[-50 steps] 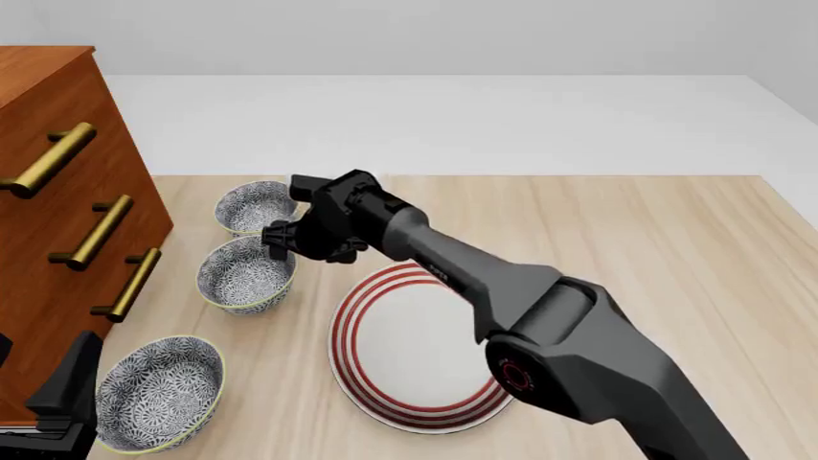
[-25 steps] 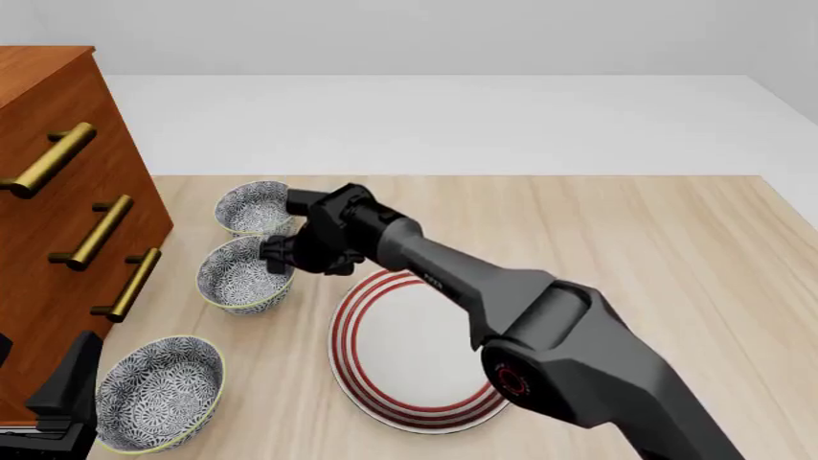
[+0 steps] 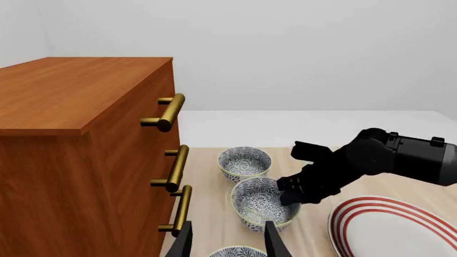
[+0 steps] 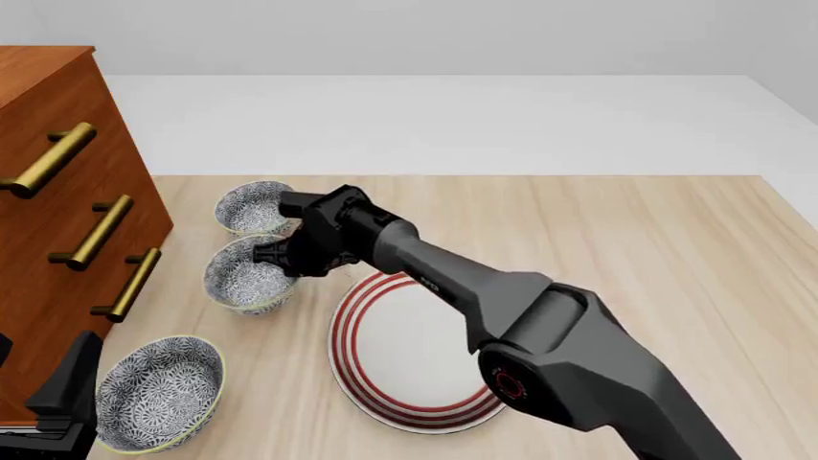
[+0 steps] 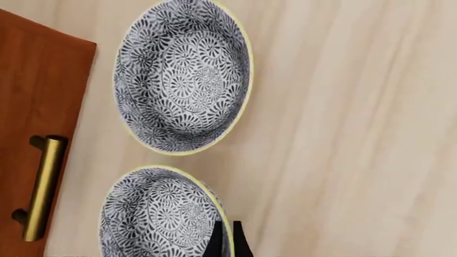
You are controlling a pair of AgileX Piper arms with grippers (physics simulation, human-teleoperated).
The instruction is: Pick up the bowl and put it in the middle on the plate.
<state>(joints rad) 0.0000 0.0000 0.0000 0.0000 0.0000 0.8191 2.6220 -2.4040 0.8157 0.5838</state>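
Note:
The bowl [image 4: 247, 280], blue-grey patterned with a yellowish rim, is the middle one of three beside the drawer chest, and it sits slightly tilted. My right gripper [image 4: 272, 252] reaches over the plate and is shut on the bowl's right rim. In the right wrist view the thin fingers [image 5: 215, 242] pinch that rim of the bowl [image 5: 153, 214]. The plate [image 4: 409, 355], white with red rings, lies just right of the bowl with nothing on it. Low at the front left, my left gripper [image 3: 228, 243] hangs open and holds nothing. The bowl [image 3: 258, 201] lies ahead of it.
A wooden drawer chest [image 4: 57, 201] with brass handles stands at the left. A like bowl [image 4: 253, 206] sits behind the gripped one. Another bowl [image 4: 160, 393] sits near the front left, beside my left gripper [image 4: 64, 398].
My right gripper has moved down and left onto the middle bowl's rim and closed on it. The bowl has tipped slightly. The left arm has not moved.

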